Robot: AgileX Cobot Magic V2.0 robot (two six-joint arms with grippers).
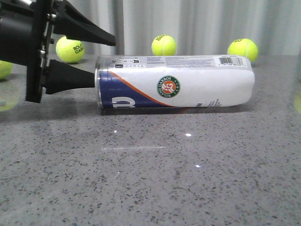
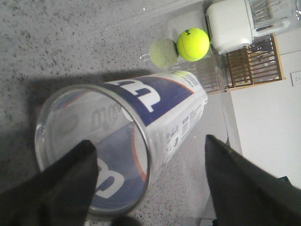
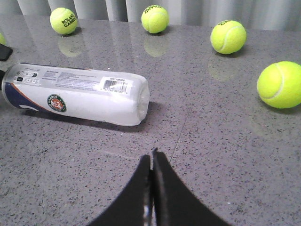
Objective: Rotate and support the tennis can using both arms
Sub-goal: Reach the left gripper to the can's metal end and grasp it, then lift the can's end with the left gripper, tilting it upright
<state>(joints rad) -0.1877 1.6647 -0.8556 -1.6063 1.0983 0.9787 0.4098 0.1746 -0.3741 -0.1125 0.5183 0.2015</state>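
The tennis can [image 1: 178, 82] lies on its side on the grey table, open silver-rimmed end to the left and the Roland Garros logo facing me. My left gripper [image 1: 104, 60] is open at that open end. Its lower finger reaches the mouth and its upper finger stands above the can's top wall, apart from it. In the left wrist view the can [image 2: 155, 99] shows its empty inside, with the left gripper [image 2: 149, 141] astride the rim. My right gripper [image 3: 151, 155] is shut and empty, over the table near the can's [image 3: 80, 94] closed end.
Yellow tennis balls lie behind the can at the left [image 1: 70, 49], middle [image 1: 164, 45] and right [image 1: 242, 49]. Another ball [image 3: 280, 84] lies to the right of the can. A curtain hangs behind the table.
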